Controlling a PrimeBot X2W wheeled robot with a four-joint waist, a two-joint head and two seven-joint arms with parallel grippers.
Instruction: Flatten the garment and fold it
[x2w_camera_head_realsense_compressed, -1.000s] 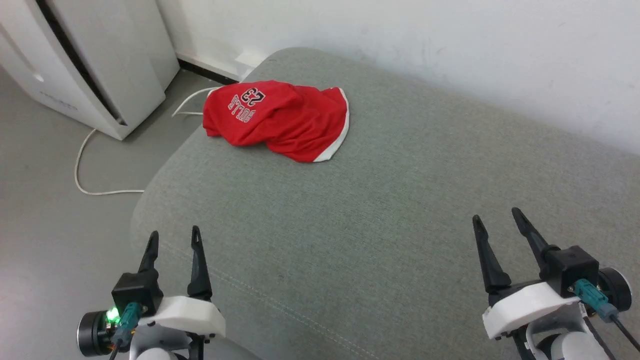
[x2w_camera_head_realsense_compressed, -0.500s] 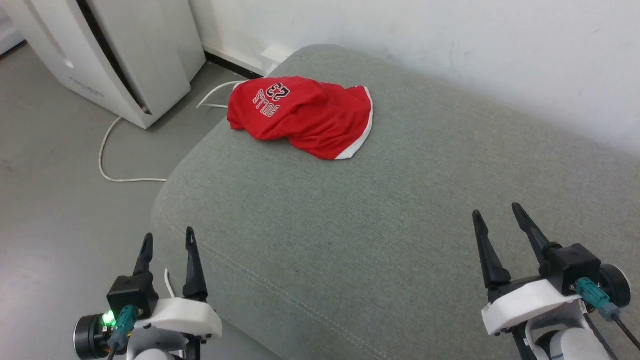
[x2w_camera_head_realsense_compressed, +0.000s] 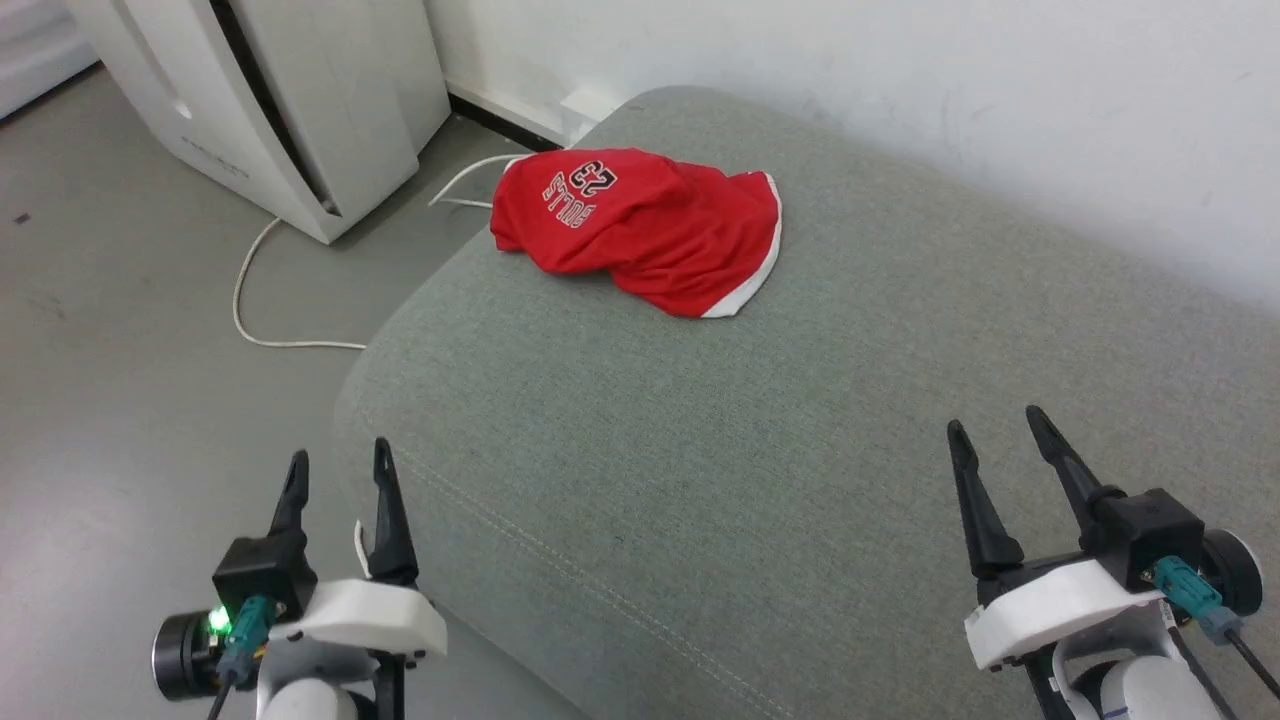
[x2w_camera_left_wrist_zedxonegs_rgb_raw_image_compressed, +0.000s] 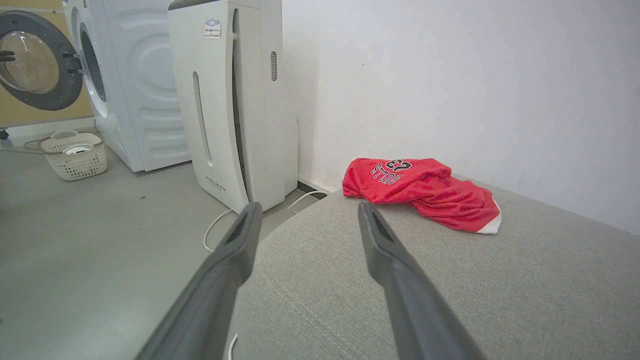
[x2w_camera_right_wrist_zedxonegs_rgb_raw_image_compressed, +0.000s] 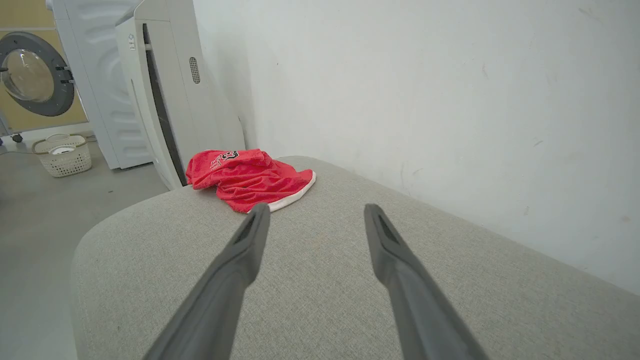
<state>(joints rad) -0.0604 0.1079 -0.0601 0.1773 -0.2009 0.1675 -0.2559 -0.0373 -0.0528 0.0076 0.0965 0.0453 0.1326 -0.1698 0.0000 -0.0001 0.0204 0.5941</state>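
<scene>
The garment (x2w_camera_head_realsense_compressed: 640, 235), red shorts with white trim and "BULLS 23" printed on them, lies crumpled near the far left corner of a grey-green cushion (x2w_camera_head_realsense_compressed: 800, 450). It also appears as a red heap (x2w_camera_left_wrist_zedxonegs_rgb_raw_image_compressed: 425, 192) in the left wrist view and as one (x2w_camera_right_wrist_zedxonegs_rgb_raw_image_compressed: 245, 177) in the right wrist view. My left gripper (x2w_camera_head_realsense_compressed: 338, 470) hangs open at the cushion's near left edge, well short of the shorts. Over the cushion's near right part my right gripper (x2w_camera_head_realsense_compressed: 995, 432) stands open too. Nothing is between either pair of fingers.
A white appliance (x2w_camera_head_realsense_compressed: 290, 100) stands on the floor at the far left, with a white cable (x2w_camera_head_realsense_compressed: 270, 330) trailing beside the cushion. A washing machine (x2w_camera_left_wrist_zedxonegs_rgb_raw_image_compressed: 125, 80) and a small basket (x2w_camera_left_wrist_zedxonegs_rgb_raw_image_compressed: 75, 155) lie further off. A white wall (x2w_camera_head_realsense_compressed: 900, 100) runs behind the cushion.
The whole head view has shifted, so the camera turned left. Both grippers stay open and keep their pose. The garment lies as before.
</scene>
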